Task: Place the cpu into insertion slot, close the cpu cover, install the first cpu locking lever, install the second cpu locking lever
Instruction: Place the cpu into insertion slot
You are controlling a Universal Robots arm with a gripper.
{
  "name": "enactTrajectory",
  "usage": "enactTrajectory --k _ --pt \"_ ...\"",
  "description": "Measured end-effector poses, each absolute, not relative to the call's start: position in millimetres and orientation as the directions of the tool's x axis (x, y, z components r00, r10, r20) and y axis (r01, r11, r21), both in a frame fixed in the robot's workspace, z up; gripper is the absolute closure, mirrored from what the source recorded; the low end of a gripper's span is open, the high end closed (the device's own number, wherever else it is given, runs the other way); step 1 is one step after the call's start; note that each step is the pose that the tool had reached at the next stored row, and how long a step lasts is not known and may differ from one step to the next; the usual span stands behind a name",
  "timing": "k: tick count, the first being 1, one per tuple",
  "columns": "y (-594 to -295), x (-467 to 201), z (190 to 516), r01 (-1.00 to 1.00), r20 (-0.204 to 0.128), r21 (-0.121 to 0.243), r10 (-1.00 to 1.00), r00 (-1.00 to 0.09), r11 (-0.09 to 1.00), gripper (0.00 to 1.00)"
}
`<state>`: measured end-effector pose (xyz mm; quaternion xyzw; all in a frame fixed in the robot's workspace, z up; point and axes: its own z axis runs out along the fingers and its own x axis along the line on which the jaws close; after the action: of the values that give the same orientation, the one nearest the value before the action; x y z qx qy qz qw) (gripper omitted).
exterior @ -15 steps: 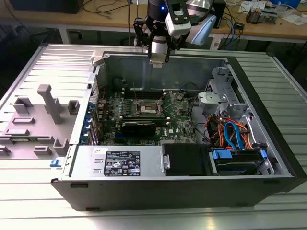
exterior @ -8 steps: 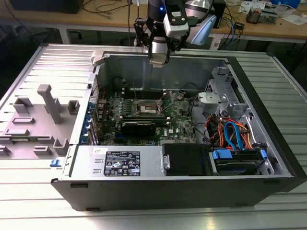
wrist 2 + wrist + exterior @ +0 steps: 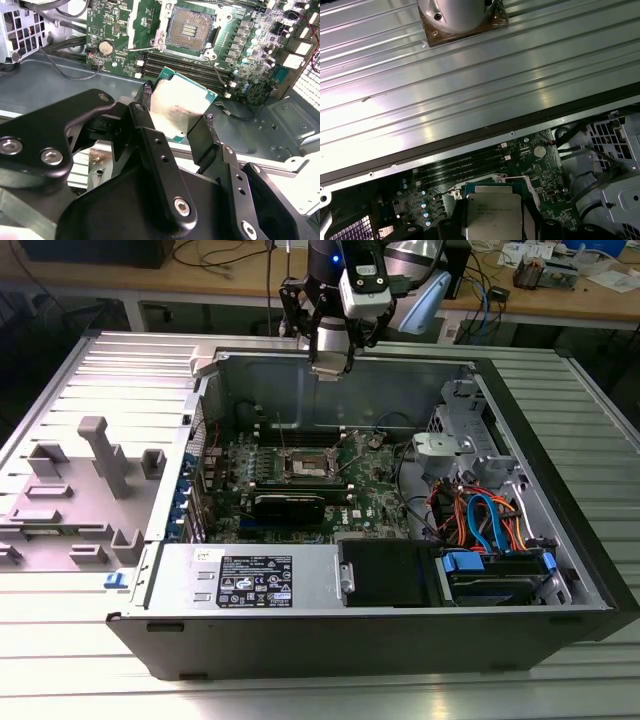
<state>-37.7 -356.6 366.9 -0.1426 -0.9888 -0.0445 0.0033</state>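
Above the open computer case [image 3: 420,635], the gripper [image 3: 178,105] is clamped on the cpu [image 3: 186,96].

Bright, uneven overhead light fills the exterior view. The ribbed metal table [image 3: 600,410] shines pale around the computer case [image 3: 350,640], with a white glare streak just in front of the case, while the case's interior sits darker. In the first wrist view, broad glare bands cross the table beside the case. In the second wrist view, the cpu [image 3: 175,111], above the case floor, gleams with mottled reflections.
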Motion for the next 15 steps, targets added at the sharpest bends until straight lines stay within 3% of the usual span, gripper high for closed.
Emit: enactTrajectory --k 15 --pt "-357.4 -37.8 365.3 0.366 0.02 0.087 0.366 -0.93 0.927 0.46"
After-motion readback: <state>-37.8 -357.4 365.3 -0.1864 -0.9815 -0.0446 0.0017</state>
